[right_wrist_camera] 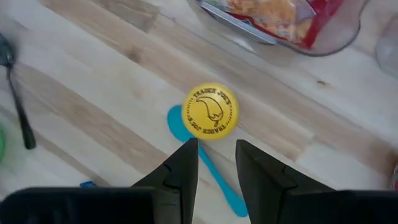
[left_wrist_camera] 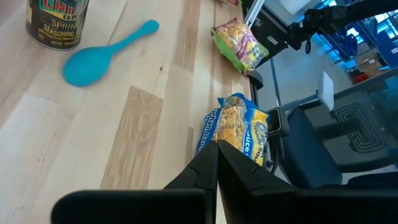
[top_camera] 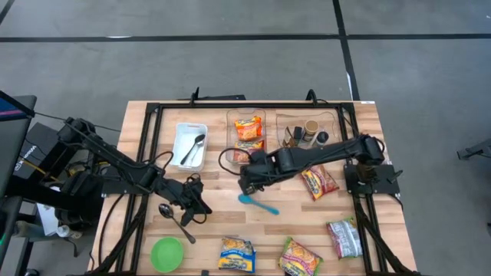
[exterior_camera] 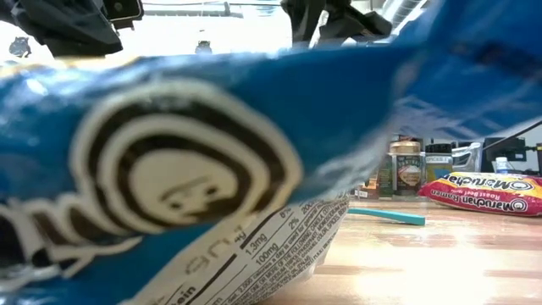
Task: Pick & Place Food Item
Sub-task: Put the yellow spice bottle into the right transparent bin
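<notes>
So the seasoning can point(right_wrist_camera: 211, 112) stands upright mid-counter, touching or just beside the bowl of the teal spoon point(right_wrist_camera: 211, 171). Only the right wrist view shows its yellow lid, which reads "Trader Joe's"; the left wrist view gets the side label instead, with "SEASONING" legible. From overhead the right arm mostly hides it. The right gripper point(right_wrist_camera: 214, 144) hovers just short of the can, fingers a narrow gap apart with nothing between them. The left gripper point(left_wrist_camera: 216, 152) sits left of it, fingers pressed together, empty. The low view is nearly filled by a blue packet point(exterior_camera: 212, 144) at the near edge, with a "Maruchan" noodle packet point(exterior_camera: 487, 191) showing past it. There's bare wood between the spoon and the near packets.
</notes>
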Robot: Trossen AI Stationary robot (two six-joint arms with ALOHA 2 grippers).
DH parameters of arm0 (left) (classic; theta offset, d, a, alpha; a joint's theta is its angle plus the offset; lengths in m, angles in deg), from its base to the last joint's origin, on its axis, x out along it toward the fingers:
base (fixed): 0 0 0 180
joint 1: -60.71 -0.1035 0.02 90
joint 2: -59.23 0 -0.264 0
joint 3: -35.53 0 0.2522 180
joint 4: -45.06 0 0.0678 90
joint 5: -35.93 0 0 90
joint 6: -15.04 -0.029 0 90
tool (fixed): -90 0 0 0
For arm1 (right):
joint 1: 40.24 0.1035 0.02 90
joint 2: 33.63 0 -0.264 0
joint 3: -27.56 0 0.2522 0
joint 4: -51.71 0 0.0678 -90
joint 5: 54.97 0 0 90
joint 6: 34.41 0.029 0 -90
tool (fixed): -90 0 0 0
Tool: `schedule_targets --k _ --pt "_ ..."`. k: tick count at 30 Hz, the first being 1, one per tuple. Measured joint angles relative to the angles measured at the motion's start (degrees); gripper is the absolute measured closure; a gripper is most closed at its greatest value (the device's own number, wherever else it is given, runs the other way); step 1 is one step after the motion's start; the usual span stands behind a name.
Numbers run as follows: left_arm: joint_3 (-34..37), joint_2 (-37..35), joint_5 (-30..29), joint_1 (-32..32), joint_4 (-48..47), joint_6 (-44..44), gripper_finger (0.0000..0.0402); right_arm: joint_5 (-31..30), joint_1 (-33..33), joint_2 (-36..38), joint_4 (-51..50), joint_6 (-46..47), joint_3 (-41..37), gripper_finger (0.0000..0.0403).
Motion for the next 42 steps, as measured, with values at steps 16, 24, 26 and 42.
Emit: schedule_targets --k 16,24,26,42 --pt "0.0 0.0 0.0 0.0 0.0 0.4 0.0401 1.3 -2.3 0.2 0.2 -9.5 -0.2 0.0220" --pt "0.0 0.0 0.0 0.0 0.0 1.4 0.0401 1.3 -2.4 0.2 1.6 -9.1 -0.2 0.0136" --pt "0.0 0.0 0.0 0.0 0.0 1.4 0.0401 1.3 -2.4 0.2 2.2 -8.1 -0.2 0.0134" --pt "0.0 0.0 0.3 0.0 0.2 1.3 0.0401 1.2 -3.8 -8.6 5.0 -6.4 0.0 0.0133"
